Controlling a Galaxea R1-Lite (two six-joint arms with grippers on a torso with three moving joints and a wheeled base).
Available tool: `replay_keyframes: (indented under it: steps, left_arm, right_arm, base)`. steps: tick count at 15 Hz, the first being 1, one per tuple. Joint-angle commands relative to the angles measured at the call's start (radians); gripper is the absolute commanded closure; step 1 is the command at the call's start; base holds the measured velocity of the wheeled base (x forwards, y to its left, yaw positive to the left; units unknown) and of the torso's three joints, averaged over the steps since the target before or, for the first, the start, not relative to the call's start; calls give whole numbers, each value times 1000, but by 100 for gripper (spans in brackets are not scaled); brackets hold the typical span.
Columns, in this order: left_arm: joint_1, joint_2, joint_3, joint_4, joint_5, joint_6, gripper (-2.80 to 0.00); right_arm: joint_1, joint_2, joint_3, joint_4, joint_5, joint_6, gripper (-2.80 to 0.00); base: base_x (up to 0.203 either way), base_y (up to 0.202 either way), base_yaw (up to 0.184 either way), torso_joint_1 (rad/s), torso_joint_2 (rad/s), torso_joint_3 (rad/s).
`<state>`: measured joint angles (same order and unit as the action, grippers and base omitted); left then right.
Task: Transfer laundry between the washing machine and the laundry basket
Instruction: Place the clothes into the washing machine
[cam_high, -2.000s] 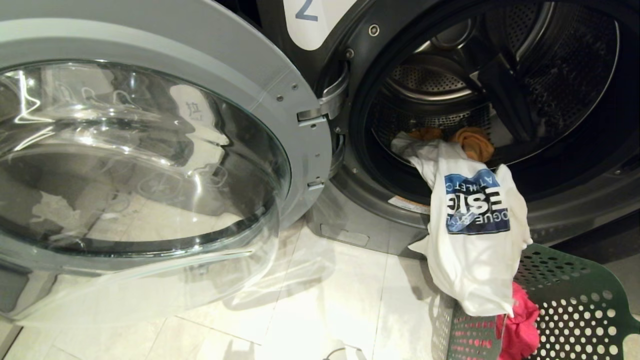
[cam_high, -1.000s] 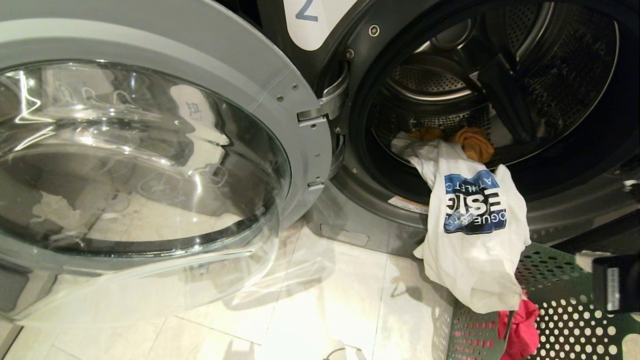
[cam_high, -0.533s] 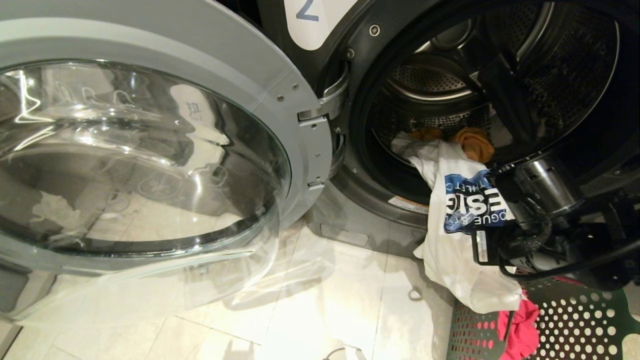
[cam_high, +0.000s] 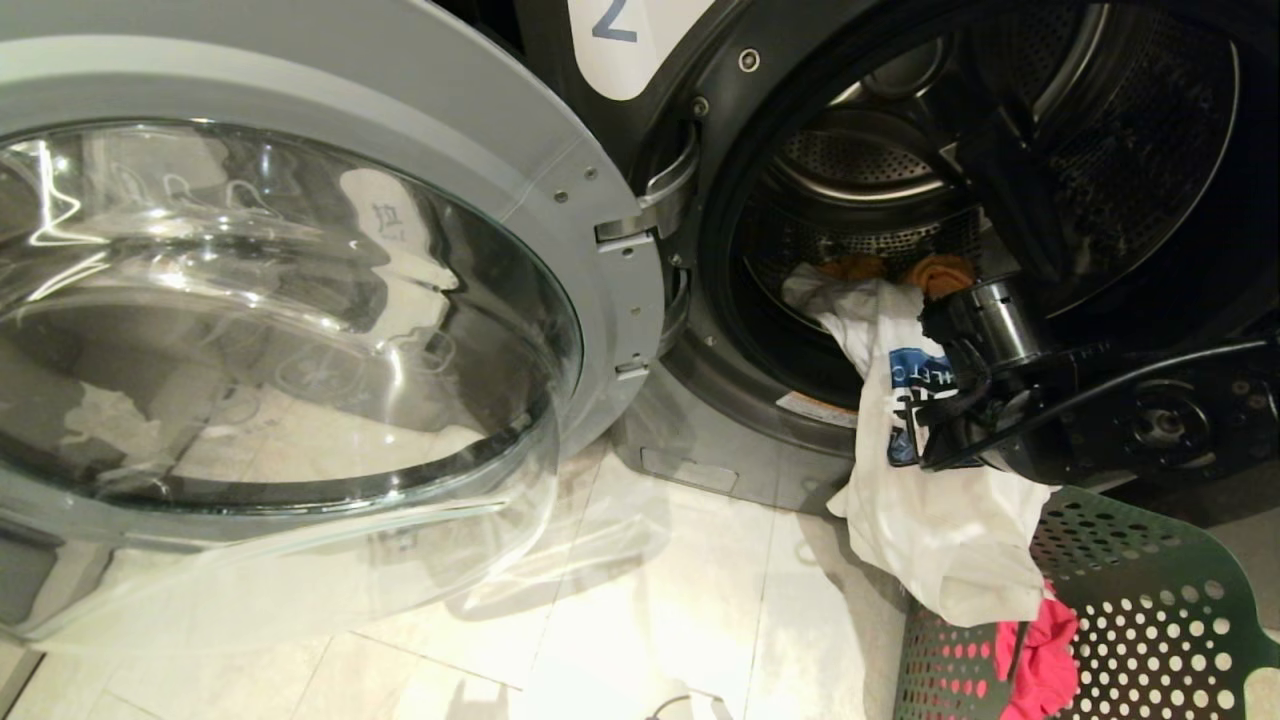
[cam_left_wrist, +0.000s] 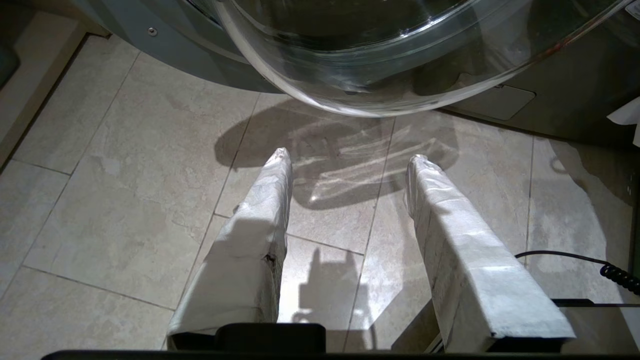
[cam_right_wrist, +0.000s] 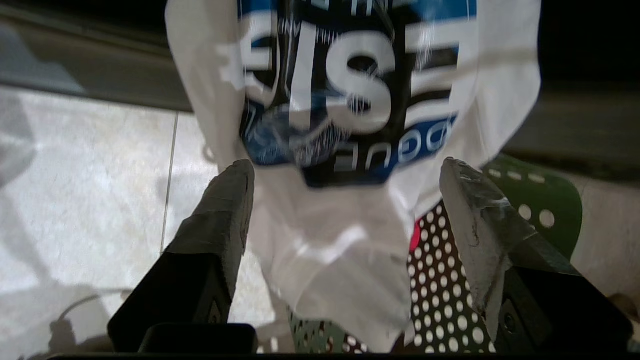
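Observation:
The washing machine labelled 2 stands with its glass door swung wide open. A white T-shirt with a blue print hangs from the drum's lip down onto the green laundry basket. An orange garment lies inside the drum, and a red-pink one lies in the basket. My right arm reaches across the shirt's print. In the right wrist view, my right gripper is open, with the T-shirt hanging just beyond its fingers, above the basket. My left gripper hangs open over the floor.
The open door fills the left half of the head view, low over the pale tiled floor. A black coiled cable lies on the tiles beside the left gripper. The drum's dark rubber seal rings the opening.
My right arm has come into the head view from the right and moved down and left in front of the hanging shirt, covering part of its print. The left arm has stayed still.

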<state>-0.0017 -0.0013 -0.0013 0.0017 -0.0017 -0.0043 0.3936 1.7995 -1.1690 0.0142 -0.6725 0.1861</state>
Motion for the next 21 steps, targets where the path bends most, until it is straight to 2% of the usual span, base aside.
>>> replay_keyframes:
  steps: [1, 3, 6, 12, 15, 16, 21]
  left_arm:
    - [0, 1, 1, 0, 0, 0, 0]
    - [0, 1, 1, 0, 0, 0, 0]
    - [0, 1, 0, 0, 0, 0, 0]
    - [0, 1, 0, 0, 0, 0, 0]
    - [0, 1, 0, 0, 0, 0, 0]
    - [0, 1, 0, 0, 0, 0, 0]
    - [0, 1, 0, 0, 0, 0, 0]
  right_arm:
    - [-29, 61, -6, -94, 0, -37, -280]
    - [-48, 93, -10, -163, 4, -82, -280]
    - [-71, 129, -27, -205, 11, -107, -280]
    - [-135, 194, -89, -211, 45, -110, -280]
    - [-137, 221, -103, -237, 48, -112, -280]
    - [-137, 221, -107, -237, 48, -114, 0]
    - [-135, 193, -107, -231, 48, -124, 0]
  base:
    - [0, 0, 0, 0, 0, 0]
    - [0, 0, 0, 0, 0, 0]
    - [0, 0, 0, 0, 0, 0]
    - [0, 0, 0, 0, 0, 0]
    - [0, 0, 0, 0, 0, 0]
    - [0, 0, 0, 0, 0, 0]
    - [0, 0, 0, 0, 0, 0]
